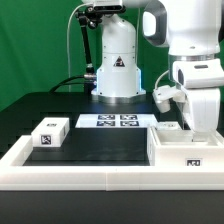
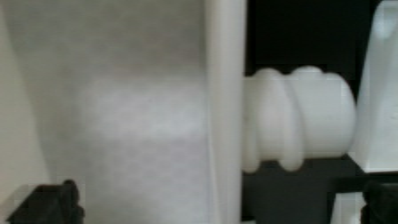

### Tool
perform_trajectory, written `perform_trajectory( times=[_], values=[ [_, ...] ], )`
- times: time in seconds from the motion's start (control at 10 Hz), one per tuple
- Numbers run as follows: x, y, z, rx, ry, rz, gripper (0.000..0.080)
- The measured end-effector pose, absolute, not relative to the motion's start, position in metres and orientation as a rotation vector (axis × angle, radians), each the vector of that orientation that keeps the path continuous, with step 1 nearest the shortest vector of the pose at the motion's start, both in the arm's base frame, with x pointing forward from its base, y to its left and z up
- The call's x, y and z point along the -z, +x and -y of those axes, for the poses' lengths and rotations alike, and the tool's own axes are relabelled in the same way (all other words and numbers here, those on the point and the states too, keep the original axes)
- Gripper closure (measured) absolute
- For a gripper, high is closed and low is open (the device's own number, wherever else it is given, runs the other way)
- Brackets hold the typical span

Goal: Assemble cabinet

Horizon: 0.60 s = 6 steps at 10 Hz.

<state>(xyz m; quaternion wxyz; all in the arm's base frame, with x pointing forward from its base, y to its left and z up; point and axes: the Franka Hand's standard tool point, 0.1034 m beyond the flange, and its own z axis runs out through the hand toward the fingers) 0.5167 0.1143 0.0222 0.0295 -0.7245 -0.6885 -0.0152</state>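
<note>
one small block and the marker board lie apart from the cabinet; claw open.

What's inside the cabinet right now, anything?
Of the cabinet, the exterior view shows outer walls, rim and part of the inside. The arm blocks some of the view into its top, and the wrist view is too blurred, but the part in sight looks empty.

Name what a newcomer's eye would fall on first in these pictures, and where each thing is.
The white robot arm stands out first, reaching down at the exterior view's right over the cabinet, a white box near the front rim. A small tagged white block sits alone at that view's left, the marker board mid-table. The wrist view shows a ribbed white part beside a white panel.
</note>
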Motion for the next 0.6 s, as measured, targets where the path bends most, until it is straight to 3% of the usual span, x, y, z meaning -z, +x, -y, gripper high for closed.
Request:
perform_trajectory(
  times=[0.2,0.6],
  values=[
    [-0.027,0.515,-0.114,0.046,-2.241,2.12,0.0003],
    [-0.061,0.497,-0.124,0.066,-2.295,2.1,0.0003]
  ],
)
